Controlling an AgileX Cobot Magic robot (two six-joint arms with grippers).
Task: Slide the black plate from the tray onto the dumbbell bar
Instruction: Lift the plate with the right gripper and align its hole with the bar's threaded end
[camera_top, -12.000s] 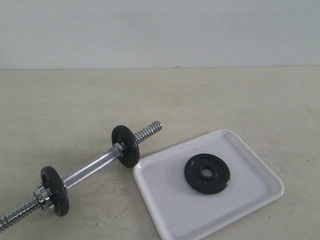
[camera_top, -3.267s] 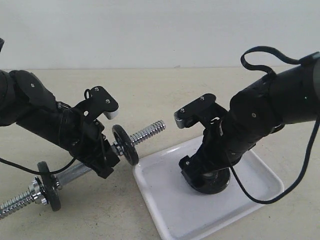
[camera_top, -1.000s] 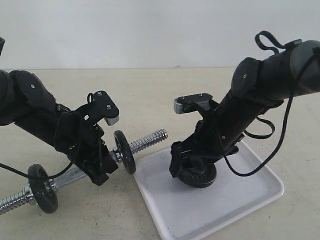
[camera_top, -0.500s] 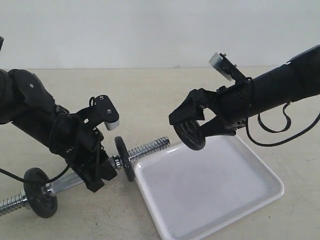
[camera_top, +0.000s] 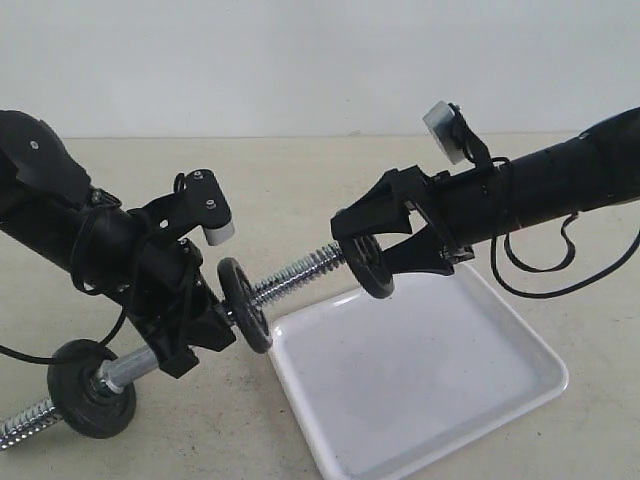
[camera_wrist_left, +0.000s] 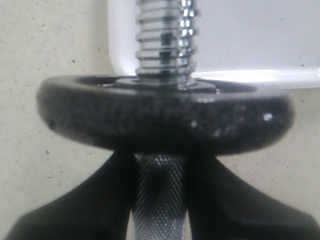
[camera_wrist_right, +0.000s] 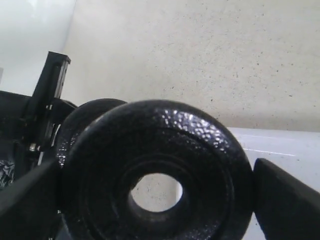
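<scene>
dumbbell bar (camera_top: 290, 279) left of tray (camera_top: 420, 400), black plate (camera_top: 371, 266) at bar's right end

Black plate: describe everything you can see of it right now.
The black plate is a round disc of pebbled, glossy black metal with a raised ring around its central hole. The right gripper clamps it by opposite sides of the rim and nothing else visibly touches it. It stands on edge in the air over the tray edge, facing the threaded end of the dumbbell bar. Its hole is empty: the table shows through.
</scene>
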